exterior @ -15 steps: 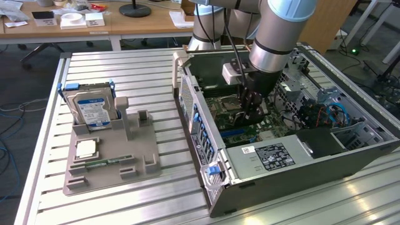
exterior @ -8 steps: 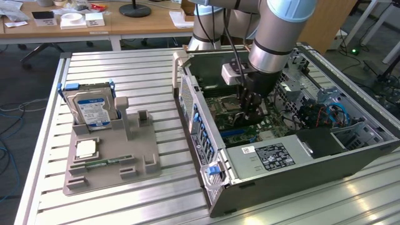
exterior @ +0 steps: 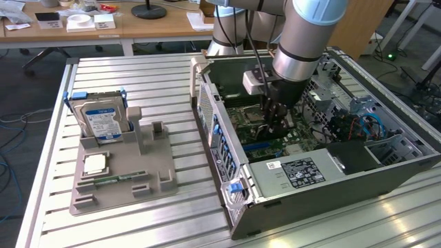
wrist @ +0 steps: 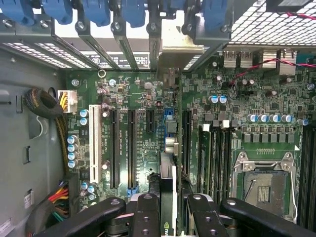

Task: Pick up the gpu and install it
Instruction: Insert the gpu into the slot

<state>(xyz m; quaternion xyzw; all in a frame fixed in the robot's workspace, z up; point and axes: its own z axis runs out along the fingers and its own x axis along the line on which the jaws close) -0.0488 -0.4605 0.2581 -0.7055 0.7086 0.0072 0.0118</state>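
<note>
Tool (wrist: 168, 219) clenched on gpu (wrist: 168, 185); card edge-on between fingers (wrist: 146, 217), above motherboard (wrist: 143, 94) slots inside case (exterior: 317, 201). Exterior view: hard drive (exterior: 103, 121) at tool's 9 o'clock.

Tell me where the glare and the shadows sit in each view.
Exterior view: light glares white off the table slats at the exterior view's right, while the computer case interior is dim under the arm. Wrist view: backlight washes out the rear grille, the motherboard is evenly lit, and the end effector, shut on the gpu, shows dark.
</note>
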